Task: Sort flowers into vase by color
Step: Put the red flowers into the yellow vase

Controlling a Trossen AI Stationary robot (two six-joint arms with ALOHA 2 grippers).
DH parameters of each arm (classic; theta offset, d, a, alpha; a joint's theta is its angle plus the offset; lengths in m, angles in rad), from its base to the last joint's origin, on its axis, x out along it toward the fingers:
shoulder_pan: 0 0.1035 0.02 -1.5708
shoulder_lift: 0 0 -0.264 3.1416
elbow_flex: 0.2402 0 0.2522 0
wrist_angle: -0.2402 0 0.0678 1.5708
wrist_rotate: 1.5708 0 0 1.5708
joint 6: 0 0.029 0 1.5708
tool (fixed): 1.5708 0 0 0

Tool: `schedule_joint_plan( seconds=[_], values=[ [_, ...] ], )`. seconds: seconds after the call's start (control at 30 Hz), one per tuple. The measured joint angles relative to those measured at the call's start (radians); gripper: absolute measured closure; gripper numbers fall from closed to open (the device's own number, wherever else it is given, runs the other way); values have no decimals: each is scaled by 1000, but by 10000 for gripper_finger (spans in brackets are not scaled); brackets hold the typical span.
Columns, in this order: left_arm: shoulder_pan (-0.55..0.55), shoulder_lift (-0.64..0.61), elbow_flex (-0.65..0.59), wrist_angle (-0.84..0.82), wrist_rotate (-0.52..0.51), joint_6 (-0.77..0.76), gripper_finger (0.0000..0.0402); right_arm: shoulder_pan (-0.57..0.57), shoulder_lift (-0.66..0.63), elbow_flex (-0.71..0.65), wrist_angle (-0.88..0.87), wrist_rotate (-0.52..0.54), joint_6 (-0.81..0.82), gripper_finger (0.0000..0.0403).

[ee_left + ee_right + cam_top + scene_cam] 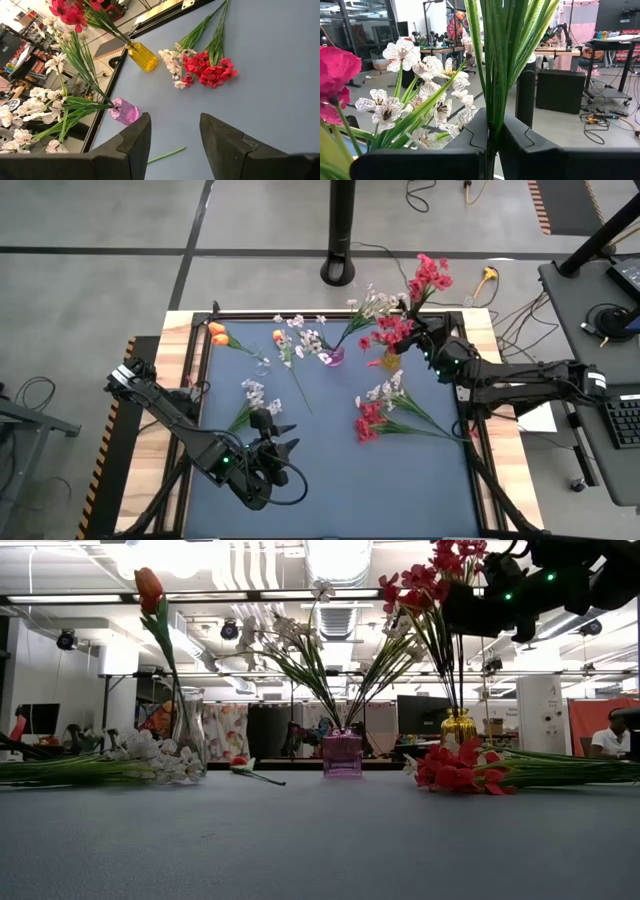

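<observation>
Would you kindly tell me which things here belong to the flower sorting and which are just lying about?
Belonging to the job:
- red spray in the right gripper
- yellow vase
- pink vase
- clear vase
- loose red and white sprays
- left gripper, empty

Just lying about:
- cables
- keyboard
- black pole

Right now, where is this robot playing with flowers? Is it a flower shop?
Probably not a shop. It looks like a big robotics lab or workshop: bare ceiling pipes and ducts overhead, a grey concrete floor with loose cables, and desks with computer monitors beyond the blue-topped work table.
</observation>
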Motion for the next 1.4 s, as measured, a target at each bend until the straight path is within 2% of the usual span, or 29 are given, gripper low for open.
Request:
schedule_joint_plan(
  seconds=[0.27, 0.6, 1.1, 1.4],
  values=[
    [0, 0, 0, 0, 0, 0, 249, 0, 0, 0, 0, 0, 1, 374],
    [0, 0, 0, 0, 0, 0, 249, 0, -1, 0, -23, 0, 1, 305],
    [0, 0, 0, 0, 0, 0, 249, 0, -3, 0, -166, -1, 108, 225],
    [0, 0, 0, 0, 0, 0, 249, 0, -3, 3, -175, -5, 109, 187]
  ],
)
